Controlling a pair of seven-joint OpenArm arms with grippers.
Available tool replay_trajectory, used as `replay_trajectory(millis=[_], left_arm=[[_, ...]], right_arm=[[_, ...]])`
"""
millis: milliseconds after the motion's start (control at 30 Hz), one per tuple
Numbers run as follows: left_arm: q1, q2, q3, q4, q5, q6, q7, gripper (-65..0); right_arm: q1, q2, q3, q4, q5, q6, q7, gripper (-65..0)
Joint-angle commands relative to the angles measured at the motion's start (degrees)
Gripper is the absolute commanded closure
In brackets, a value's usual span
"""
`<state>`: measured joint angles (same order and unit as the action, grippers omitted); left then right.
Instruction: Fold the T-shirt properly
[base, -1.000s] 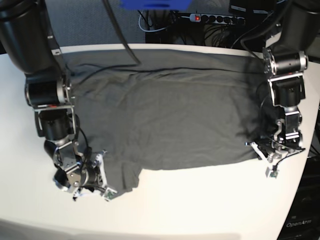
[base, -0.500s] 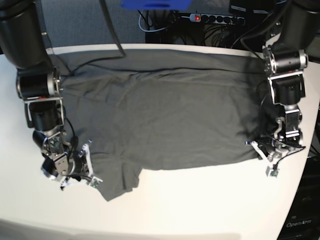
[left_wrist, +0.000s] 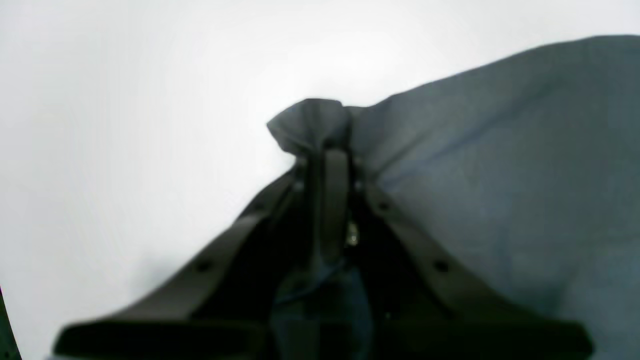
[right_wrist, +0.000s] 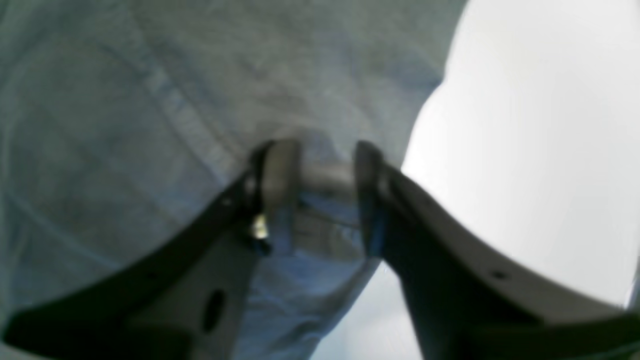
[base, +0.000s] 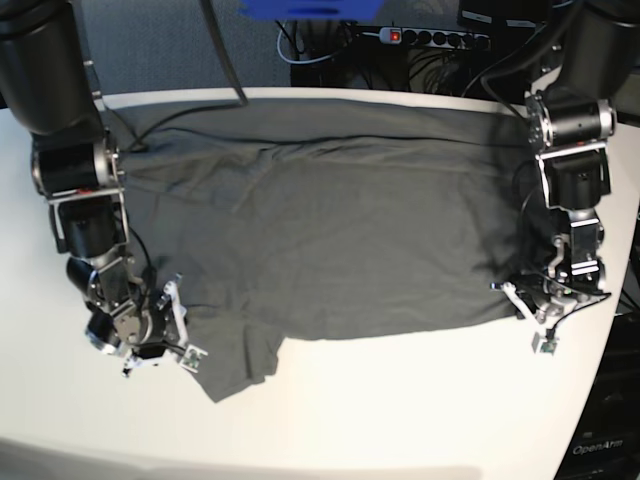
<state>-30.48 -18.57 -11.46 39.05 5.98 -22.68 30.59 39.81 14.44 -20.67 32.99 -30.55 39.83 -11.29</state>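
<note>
The T-shirt (base: 330, 235) lies spread across the table (base: 400, 410). My left gripper (left_wrist: 327, 150) is clamped on a bunched corner of it; my right gripper (right_wrist: 320, 170) stands parted over the cloth, gripping nothing.

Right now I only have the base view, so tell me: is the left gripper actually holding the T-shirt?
Observer: Yes. In the left wrist view the left gripper is shut on a bunched corner of the T-shirt, and a small tuft pokes out past its tips.
Operator: And the right one? From here it just looks parked at the hem.
Observer: In the right wrist view the right gripper is open. Its jaws stand apart over the cloth near the shirt's edge, with bare table beside it. I can't tell whether the tips touch the fabric.
</note>
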Motion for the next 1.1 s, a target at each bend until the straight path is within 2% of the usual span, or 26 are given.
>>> replay_trajectory(millis=[0, 100, 533, 700, 933, 1067], left_arm=[[-0.95, -0.55, -0.1, 0.38, 0.57, 0.13, 0.84, -2.5], [-0.95, -0.55, -0.1, 0.38, 0.57, 0.13, 0.75, -2.5], [-0.95, -0.11, -0.01, 0.56, 0.84, 0.13, 0.75, -2.5], [-0.95, -0.11, -0.01, 0.56, 0.84, 0.13, 0.75, -2.5], [-0.95, 0.33, -0.01, 0.64, 0.92, 0.13, 0.75, -2.5], [-0.95, 0.33, -0.01, 0.64, 0.92, 0.13, 0.75, -2.5]], right_arm=[[1.81, 0.55, 0.05, 0.81, 0.17, 0.17, 0.34, -26.8], [1.81, 0.55, 0.05, 0.81, 0.17, 0.17, 0.34, -29.6], [2.25, 1.26, -0.04, 0.98, -0.18, 0.17, -0.01, -29.2], [1.64, 0.55, 0.05, 0.98, -7.92, 0.17, 0.34, -29.0], [0.76, -0.24, 0.05, 1.07, -8.71, 0.17, 0.43, -28.7], [-0.47, -0.5, -5.05, 1.07, -8.71, 0.17, 0.52, -28.7]])
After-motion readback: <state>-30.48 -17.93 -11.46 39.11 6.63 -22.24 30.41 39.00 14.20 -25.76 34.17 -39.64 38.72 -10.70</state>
